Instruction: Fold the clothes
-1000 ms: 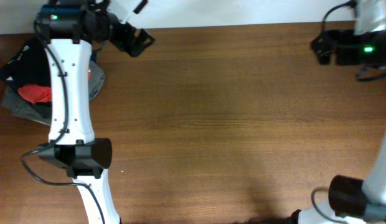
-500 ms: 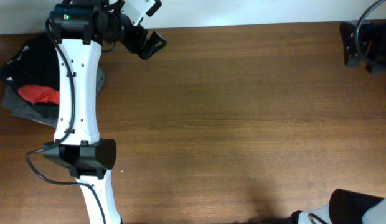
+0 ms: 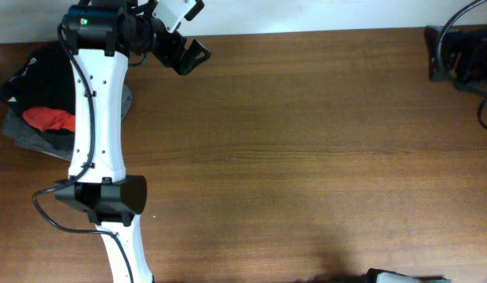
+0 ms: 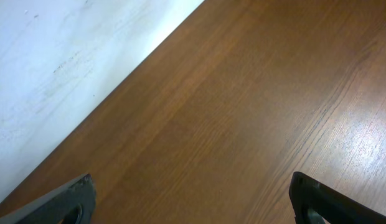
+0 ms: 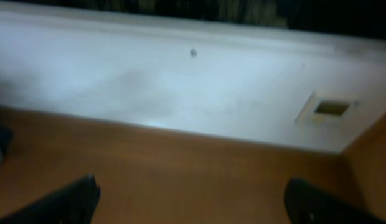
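The clothes, a black top (image 3: 35, 79), lie bunched in a pile at the table's far left edge, partly hidden behind my left arm. My left gripper (image 3: 192, 61) hovers near the back edge of the table, to the right of the pile and apart from it. In the left wrist view it is open (image 4: 193, 205), with only bare wood between its fingers (image 4: 62, 202). My right gripper (image 3: 452, 56) sits in the far right corner, a long way from the clothes. The blurred right wrist view shows it open (image 5: 196, 202) over bare wood.
A red T-shirt (image 3: 49, 118) and a grey garment (image 3: 23, 135) lie in the same pile as the black top. The wooden table (image 3: 306, 157) ends at a white wall (image 4: 56, 62) along the back. Black cables (image 3: 485, 110) hang at the right edge.
My left gripper has shifted a little to the right along the back edge. The right arm has swung out toward the far right corner. Both grippers stay open.
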Controlling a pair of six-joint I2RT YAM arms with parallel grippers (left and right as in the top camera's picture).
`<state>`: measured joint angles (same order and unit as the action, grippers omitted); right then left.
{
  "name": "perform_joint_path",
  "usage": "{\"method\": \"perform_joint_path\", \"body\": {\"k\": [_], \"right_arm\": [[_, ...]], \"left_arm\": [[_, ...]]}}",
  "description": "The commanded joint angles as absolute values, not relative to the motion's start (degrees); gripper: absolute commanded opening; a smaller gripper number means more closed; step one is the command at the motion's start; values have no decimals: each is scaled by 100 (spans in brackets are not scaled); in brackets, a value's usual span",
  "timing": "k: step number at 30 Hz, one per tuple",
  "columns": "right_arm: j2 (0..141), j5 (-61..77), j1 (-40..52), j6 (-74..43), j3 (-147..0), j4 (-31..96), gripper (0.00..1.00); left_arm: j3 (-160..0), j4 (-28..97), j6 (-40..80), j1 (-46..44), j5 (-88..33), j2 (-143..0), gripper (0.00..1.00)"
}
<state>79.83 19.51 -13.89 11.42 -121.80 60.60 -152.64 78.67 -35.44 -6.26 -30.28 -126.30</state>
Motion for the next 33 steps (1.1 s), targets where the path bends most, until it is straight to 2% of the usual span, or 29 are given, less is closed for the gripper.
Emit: {"method": "perform_joint_path", "body": {"k": [1, 5, 10, 15, 20, 33], "right_arm": [[7133, 2115, -1177, 1157, -10398, 4840, 99], [6025, 1951, -753, 1072, -8001, 2609, 99], [4711, 1553, -515, 117, -5406, 1114, 99], [3389, 1466, -436, 99, -3468, 779, 99], [2257, 1133, -454, -110, -2134, 746, 99], [969, 854, -451, -373, -598, 749, 99]], "left_arm": [[-15303, 7874, -3516, -624, -3173, -12564, 99], [-15303, 7874, -3516, -624, -3173, -12564, 99], [-15303, 7874, -3516, -624, -3173, -12564, 99], [-15303, 7874, -3516, -624, -3173, -12564, 99], [-15303, 7874, -3516, -624, -3173, -12564, 99], [-15303, 7872, -3516, -624, -3173, -12564, 99]]}}
